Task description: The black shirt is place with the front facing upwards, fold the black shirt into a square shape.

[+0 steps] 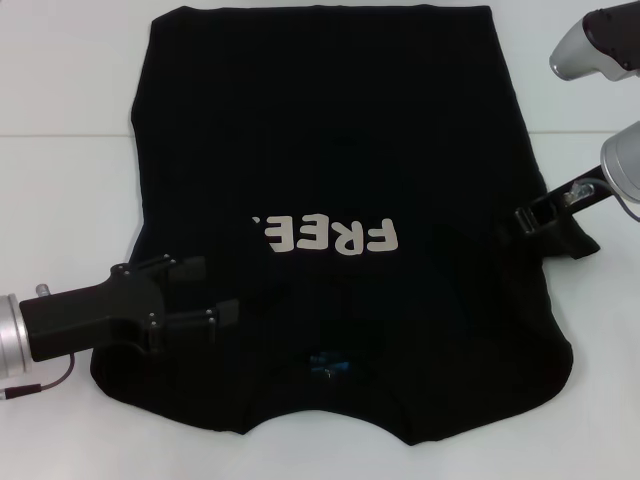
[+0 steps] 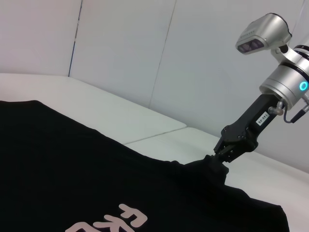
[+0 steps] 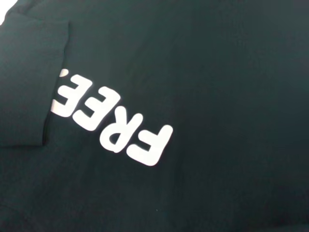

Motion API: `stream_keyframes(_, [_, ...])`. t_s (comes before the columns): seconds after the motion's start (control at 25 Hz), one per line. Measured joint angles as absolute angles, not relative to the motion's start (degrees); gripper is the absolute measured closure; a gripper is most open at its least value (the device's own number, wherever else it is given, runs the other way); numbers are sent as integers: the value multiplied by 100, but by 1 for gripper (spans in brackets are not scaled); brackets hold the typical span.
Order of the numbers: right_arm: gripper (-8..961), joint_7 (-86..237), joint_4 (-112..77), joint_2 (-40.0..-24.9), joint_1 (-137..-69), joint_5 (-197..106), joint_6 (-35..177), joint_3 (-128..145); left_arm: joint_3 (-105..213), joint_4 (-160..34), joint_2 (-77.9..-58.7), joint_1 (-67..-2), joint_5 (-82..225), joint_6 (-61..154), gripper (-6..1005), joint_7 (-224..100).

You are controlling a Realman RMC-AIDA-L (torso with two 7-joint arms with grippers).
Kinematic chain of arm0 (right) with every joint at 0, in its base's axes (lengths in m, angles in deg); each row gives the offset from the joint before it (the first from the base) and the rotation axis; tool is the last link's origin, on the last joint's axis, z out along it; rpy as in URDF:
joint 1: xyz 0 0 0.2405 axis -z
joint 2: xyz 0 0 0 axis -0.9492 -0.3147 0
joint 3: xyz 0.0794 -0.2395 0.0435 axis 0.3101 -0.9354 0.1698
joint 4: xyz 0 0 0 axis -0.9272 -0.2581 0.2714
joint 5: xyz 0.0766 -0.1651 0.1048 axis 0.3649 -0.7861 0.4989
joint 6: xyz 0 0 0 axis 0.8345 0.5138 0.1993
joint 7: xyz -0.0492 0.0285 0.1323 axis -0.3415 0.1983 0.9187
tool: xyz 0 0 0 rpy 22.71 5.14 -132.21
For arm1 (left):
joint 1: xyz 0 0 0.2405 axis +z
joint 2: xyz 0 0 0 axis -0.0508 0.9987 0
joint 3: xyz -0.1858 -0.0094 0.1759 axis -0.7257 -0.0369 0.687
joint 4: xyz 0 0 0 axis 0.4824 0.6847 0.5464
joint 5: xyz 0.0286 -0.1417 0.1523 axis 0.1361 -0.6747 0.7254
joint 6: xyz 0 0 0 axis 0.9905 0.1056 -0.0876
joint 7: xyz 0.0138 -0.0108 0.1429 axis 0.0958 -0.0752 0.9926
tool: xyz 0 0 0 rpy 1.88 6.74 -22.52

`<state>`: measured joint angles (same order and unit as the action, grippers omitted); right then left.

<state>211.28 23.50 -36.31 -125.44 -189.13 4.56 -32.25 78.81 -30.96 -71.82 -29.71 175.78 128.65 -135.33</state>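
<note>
My right gripper [image 1: 528, 218] was clamped on the shirt [image 1: 330, 150] at its right sleeve edge, my left gripper [image 1: 215, 295] gaping over the already folded left side, cloth lying flat on the table [image 1: 60, 200] between them.

Shirt [image 1: 340, 150] flat on table [image 1: 60, 180], collar nearest; left gripper [image 1: 215, 290] over its left side, right gripper [image 1: 527, 218] seemingly at its right edge

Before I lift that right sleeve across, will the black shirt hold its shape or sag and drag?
Probably sag: the black shirt lies limp, and its sleeve bunches where the right gripper pinches it. It looks light, so the body may slide on the smooth white table. The left gripper hovers open over the folded-in left side.
</note>
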Motion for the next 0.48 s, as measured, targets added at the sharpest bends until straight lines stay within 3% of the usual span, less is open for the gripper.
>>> stream_keyframes(0.28, [937, 21139, 2350, -3640, -12555, -18680, 450, -3197, 7882, -3096, -7188, -2978, 17578, 12862, 122, -13526])
stream_keyframes(0.48, [918, 21022, 2292, -3509, -12388, -17720, 312, -3140, 7881, -3111, -7194, -2978, 17578, 12852, 122, -13517])
